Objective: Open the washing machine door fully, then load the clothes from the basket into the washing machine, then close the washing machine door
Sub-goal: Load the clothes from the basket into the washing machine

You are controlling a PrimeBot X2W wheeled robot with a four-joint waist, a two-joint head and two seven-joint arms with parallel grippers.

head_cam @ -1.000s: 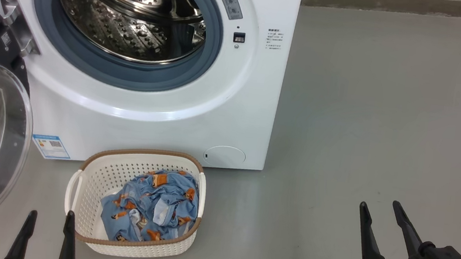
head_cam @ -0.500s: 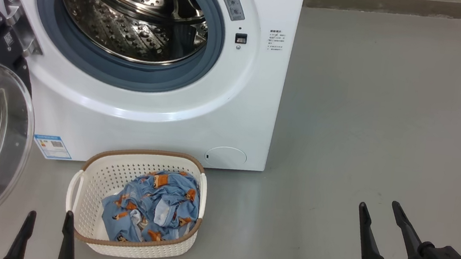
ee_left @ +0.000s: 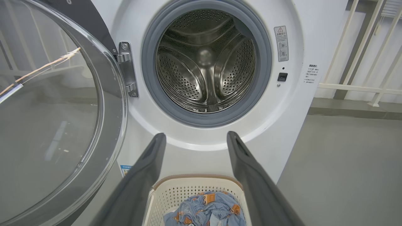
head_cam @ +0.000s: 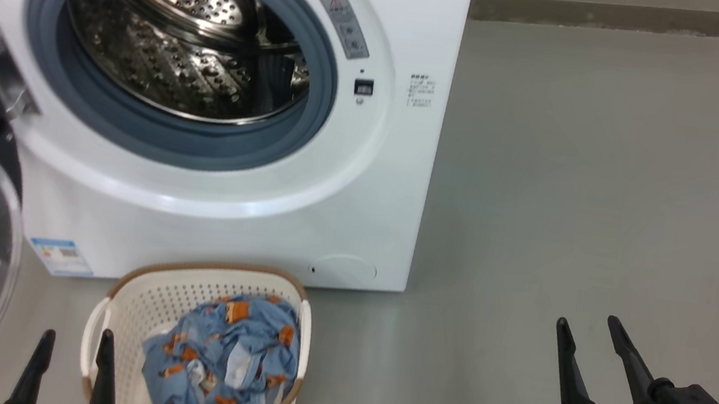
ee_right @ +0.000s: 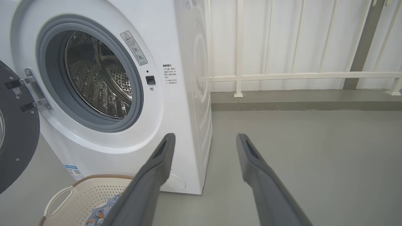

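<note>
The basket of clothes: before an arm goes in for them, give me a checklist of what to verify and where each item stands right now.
1. Washing machine door swung aside of the opening: ok.
2. Door at its full swing: cannot tell.
3. Drum free of anything in the way: ok.
4. Clothes lying loose in the basket, nothing on top: ok.
5. Left gripper by the basket, jaws open and empty: ok.
6. Right gripper off to the side over bare floor, jaws open and empty: ok.
</note>
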